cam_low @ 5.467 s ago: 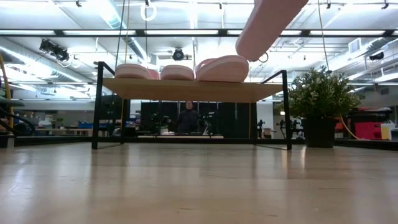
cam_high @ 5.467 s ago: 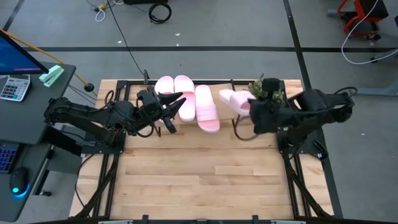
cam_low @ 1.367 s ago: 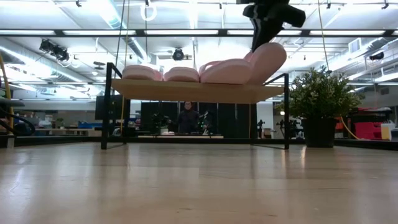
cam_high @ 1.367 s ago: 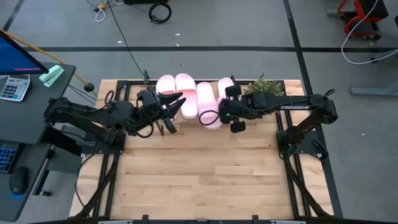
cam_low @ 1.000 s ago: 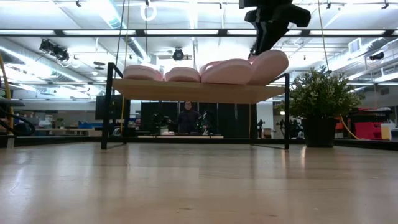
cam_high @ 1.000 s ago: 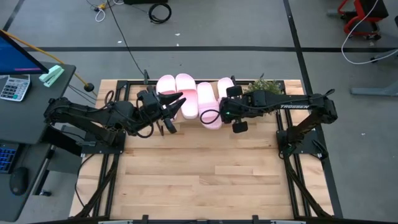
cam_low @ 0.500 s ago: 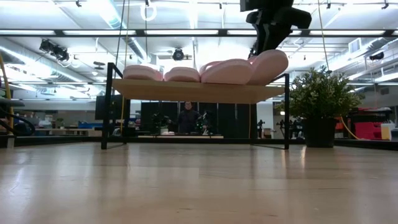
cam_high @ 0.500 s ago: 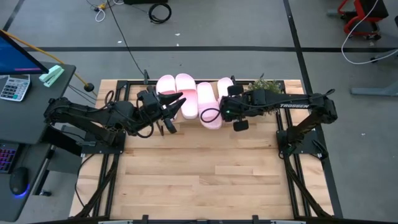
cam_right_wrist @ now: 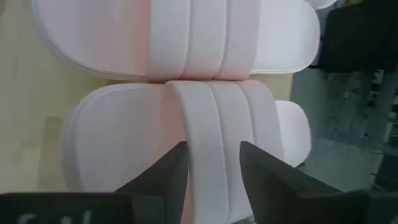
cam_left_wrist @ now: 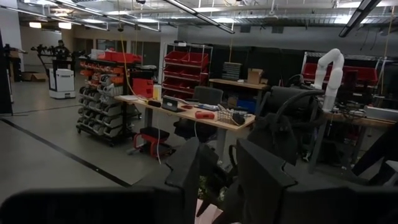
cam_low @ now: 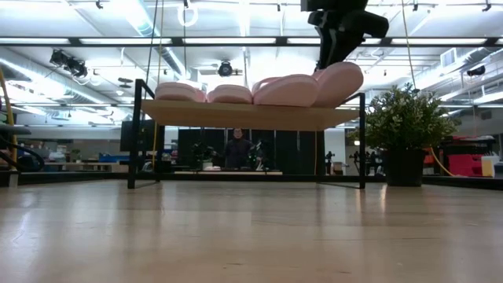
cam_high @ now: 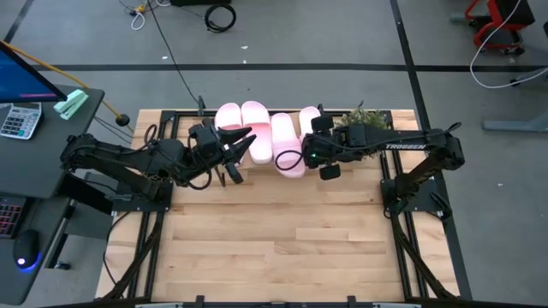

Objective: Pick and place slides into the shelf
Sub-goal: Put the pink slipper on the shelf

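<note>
Right gripper (cam_right_wrist: 211, 171) hangs released over the rightmost slide (cam_right_wrist: 124, 137) on the shelf (cam_low: 244, 115).

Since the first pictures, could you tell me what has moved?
The right tool carried the fourth slide from mid-air by the plant onto the shelf, beside the third slide, its fingers astride the strap. The left tool stayed put; the other slides shifted slightly with the shelf.

A grey concrete floor (cam_high: 282, 34) crossed by dark tape lines surrounded the pale wooden tabletop (cam_high: 274, 248). Long ceiling striplights (cam_low: 118, 41) shone above red parts racks (cam_left_wrist: 186, 65) and a cluttered workbench (cam_left_wrist: 193, 115).
</note>
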Controlling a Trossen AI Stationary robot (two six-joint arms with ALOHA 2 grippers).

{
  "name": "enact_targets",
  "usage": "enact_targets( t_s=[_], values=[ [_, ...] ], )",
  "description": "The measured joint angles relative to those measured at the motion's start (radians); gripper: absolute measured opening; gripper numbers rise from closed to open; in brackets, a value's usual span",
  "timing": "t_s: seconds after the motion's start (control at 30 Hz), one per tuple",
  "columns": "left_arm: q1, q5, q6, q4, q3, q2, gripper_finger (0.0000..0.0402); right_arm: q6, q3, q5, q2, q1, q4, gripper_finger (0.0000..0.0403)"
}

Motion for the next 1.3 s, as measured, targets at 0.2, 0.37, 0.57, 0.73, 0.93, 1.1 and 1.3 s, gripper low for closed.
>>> enact_targets(
  t_s=[0.2, 0.37, 0.57, 0.73, 0.93, 1.1, 1.3],
  values=[
    [0.000, 0.000, 0.023, 0.000, 0.000, 0.000, 0.0114, 0.000, 0.000, 0.023, 0.000, 0.076, -0.001, 0.0158],
    [0.000, 0.000, 0.023, 0.000, 0.000, 0.000, 0.0116, 0.012, 0.000, 0.032, -0.001, 0.134, -0.017, 0.0159],
    [0.000, 0.000, 0.023, -0.001, 0.000, 0.000, 0.0114, 0.098, 0.000, -0.035, -0.037, 0.190, -0.054, 0.0171],
    [0.000, 0.000, 0.023, -0.002, 0.000, 0.000, 0.0119, 0.146, 0.001, -0.069, -0.052, 0.206, -0.053, 0.0198],
    [0.000, 0.000, 0.023, -0.003, 0.000, 0.000, 0.0113, 0.159, 0.001, -0.047, -0.016, 0.210, -0.053, 0.0222],
    [0.000, 0.000, 0.023, -0.003, 0.000, 0.000, 0.0115, 0.125, 0.001, -0.006, 0.009, 0.211, -0.053, 0.0221],
    [-0.002, 0.000, 0.023, -0.004, 0.000, 0.000, 0.0121, 0.106, -0.013, -0.007, 0.018, 0.207, -0.068, 0.0221]
  ],
)
